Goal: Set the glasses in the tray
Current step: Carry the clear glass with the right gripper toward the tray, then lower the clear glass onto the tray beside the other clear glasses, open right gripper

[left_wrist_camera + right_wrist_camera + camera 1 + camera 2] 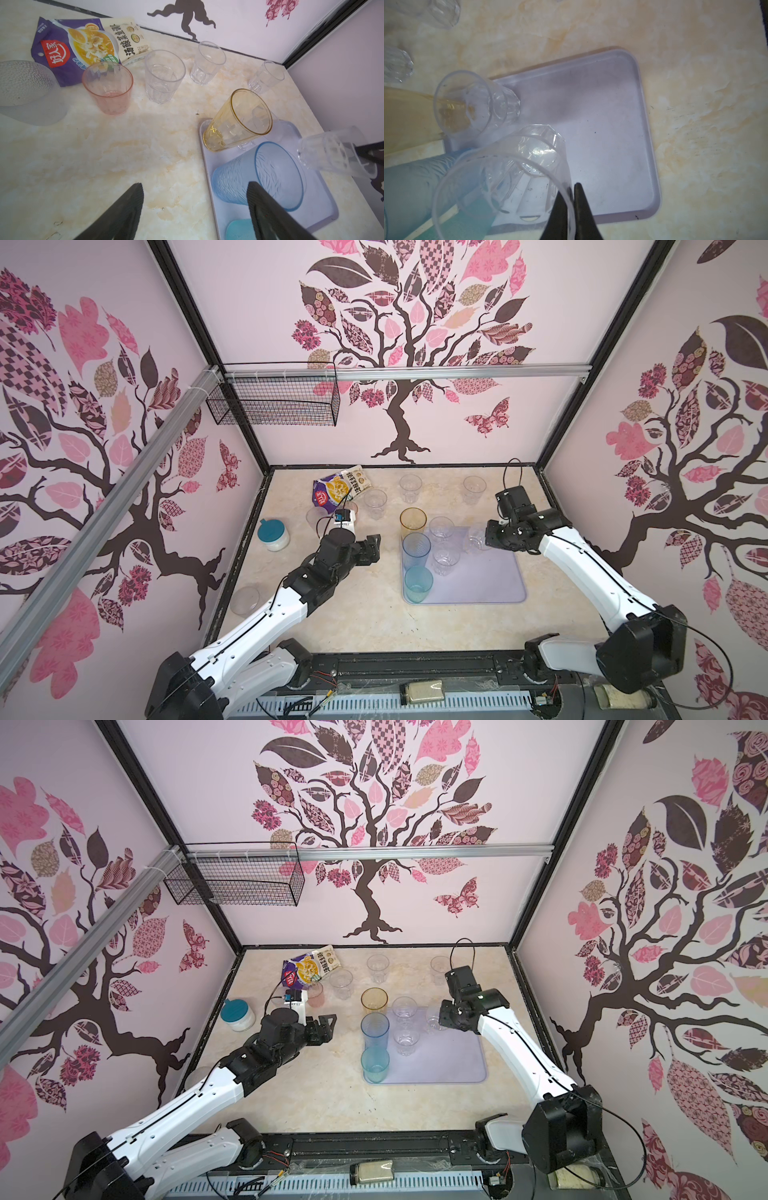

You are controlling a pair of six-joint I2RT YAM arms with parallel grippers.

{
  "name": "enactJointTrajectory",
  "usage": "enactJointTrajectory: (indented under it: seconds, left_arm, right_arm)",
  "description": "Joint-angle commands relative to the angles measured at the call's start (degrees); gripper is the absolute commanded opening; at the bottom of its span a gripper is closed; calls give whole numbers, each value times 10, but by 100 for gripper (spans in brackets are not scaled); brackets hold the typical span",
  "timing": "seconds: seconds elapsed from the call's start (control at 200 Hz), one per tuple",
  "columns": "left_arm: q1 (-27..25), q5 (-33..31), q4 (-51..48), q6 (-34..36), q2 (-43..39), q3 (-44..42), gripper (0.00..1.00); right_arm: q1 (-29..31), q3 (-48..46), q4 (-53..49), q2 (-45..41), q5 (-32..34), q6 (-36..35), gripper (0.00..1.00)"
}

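One clear ribbed tumbler [529, 158] hangs tilted over the lavender tray [602, 114], rim pinched in our right hand [571, 193]; dropped crooked, we risk toppling the standing tumbler [471, 104]; left hand [194, 187] wide, empty.

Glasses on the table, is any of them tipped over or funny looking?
One clear ribbed plastic tumbler hangs tilted over the pale-lavender rectangular tray, pinched at its rim by the right end effector. One printed food packet also lies at the back left, though it isn't a glass.

Left gripper [195, 185] held spread open at lower frame centre; right gripper [569, 190] pinched onto clear glass [512, 176] rim.
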Motion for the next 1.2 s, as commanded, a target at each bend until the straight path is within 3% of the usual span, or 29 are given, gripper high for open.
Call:
enactJointTrajectory:
  seconds: [0.0,0.325,0.94,1.195]
  left_arm:
    - [-2,-19,21,0,-8,-33,82]
    - [-2,-19,31,-17,-9,-54,82]
    - [-14,-36,-15,-40,-36,-62,80]
    - [-75,-81,-102,0,-56,-29,80]
  right_arm:
    - [9,-22,-26,-25,16,9,0]
    - [35,-76,-73,-59,41,32,0]
    - [223,-120,12,-10,6,131,0]
    - [226,-104,31,9,-12,130,0]
